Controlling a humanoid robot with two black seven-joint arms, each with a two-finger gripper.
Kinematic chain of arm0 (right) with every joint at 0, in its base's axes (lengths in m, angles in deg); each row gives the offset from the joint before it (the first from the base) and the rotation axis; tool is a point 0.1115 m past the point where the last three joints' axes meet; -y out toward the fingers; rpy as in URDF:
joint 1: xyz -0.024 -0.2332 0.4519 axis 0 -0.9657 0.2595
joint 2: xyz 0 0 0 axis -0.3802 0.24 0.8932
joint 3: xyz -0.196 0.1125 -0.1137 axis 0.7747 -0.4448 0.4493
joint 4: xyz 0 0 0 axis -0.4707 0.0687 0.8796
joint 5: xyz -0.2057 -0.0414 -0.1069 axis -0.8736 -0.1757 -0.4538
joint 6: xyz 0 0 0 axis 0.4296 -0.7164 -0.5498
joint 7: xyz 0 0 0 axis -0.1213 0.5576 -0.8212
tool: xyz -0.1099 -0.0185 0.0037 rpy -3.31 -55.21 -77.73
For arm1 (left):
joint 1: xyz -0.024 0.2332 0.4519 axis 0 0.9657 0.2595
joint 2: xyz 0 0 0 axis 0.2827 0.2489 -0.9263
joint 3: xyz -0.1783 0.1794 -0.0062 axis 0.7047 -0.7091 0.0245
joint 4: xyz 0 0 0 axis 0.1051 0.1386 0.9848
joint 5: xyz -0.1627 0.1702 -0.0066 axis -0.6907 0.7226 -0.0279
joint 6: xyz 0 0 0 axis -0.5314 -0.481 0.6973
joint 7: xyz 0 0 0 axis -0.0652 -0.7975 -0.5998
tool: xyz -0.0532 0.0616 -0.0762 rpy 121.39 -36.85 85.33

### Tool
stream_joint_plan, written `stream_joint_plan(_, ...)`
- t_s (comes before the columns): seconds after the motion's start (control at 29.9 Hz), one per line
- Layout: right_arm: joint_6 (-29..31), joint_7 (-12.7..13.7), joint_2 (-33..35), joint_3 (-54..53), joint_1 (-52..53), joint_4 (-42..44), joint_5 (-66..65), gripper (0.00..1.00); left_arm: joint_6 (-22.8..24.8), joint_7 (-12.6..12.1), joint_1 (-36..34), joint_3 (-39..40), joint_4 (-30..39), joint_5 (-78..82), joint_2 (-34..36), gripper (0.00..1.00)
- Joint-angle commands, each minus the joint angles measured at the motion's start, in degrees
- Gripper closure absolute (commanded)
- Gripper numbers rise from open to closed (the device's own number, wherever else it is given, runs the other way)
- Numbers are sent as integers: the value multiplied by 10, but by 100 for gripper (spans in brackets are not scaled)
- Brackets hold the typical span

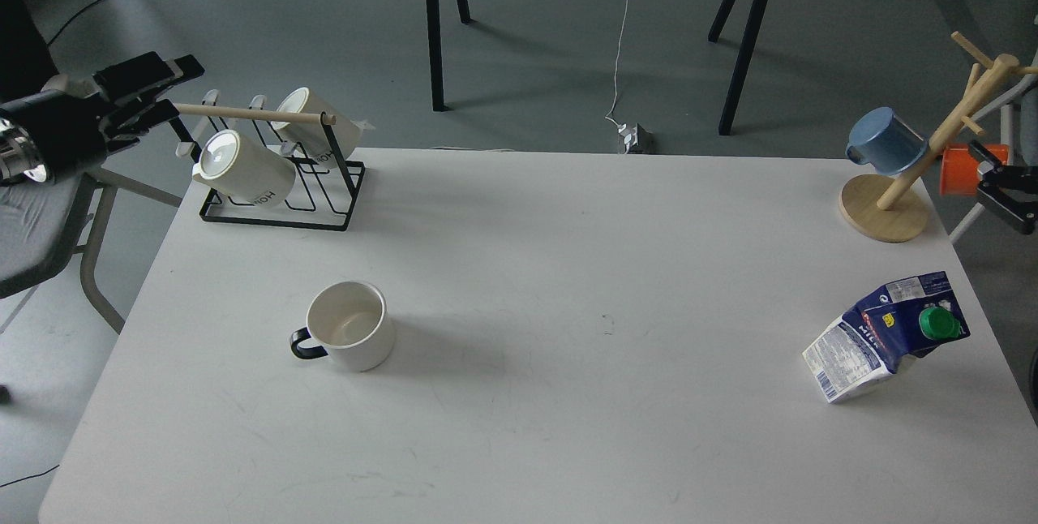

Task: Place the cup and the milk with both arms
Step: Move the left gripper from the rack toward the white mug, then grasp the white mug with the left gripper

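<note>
The cup, a squat white mug with a black loop handle pointing left, stands upright on the white table, left of the middle. The milk, a dark blue and white carton with a green cap, stands upright near the table's right edge. My left gripper is open off the table's far left corner, right by the end of the mug rack's wooden bar and far from the cup. My right gripper shows at the right edge, off the table beyond the mug tree, fingers apart and empty.
A black wire rack with two lettered white mugs stands at the far left corner. A wooden mug tree holding a blue cup stands at the far right corner. An orange object sits behind it. A chair is left of the table.
</note>
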Motion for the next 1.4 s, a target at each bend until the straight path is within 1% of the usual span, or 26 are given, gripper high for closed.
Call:
stream_joint_plan(0.0,0,0,0,0,-2,12,0,2,0,0,4,-8,94,156,22,0)
stream_joint_plan(0.17,0,0,0,0,-3,17,0,2,0,0,5,-57,135,302,12,1)
stream_joint_plan(0.3,0,0,0,0,-3,17,0,2,0,0,8,-72,132,345,-30,2)
stream_joint_plan(0.5,0,1,2,0,-3,18,-1,2,0,0,36,-73,115,355,-74,2)
stream_joint_plan(0.94,0,1,2,2,-4,17,-1,2,0,0,71,-73,70,371,-101,2)
stream_joint_plan(1.1,0,1,2,2,-6,17,-1,2,0,0,79,-72,68,370,-113,2)
stream_joint_plan(1.24,0,1,2,1,-8,17,-1,2,0,0,84,-72,68,370,-114,5)
stream_joint_plan(1.3,0,1,2,1,-8,17,-1,2,0,0,84,-71,68,369,-117,9)
stream_joint_plan(1.37,0,1,2,1,-8,18,-1,2,-1,0,84,-71,68,369,-120,16)
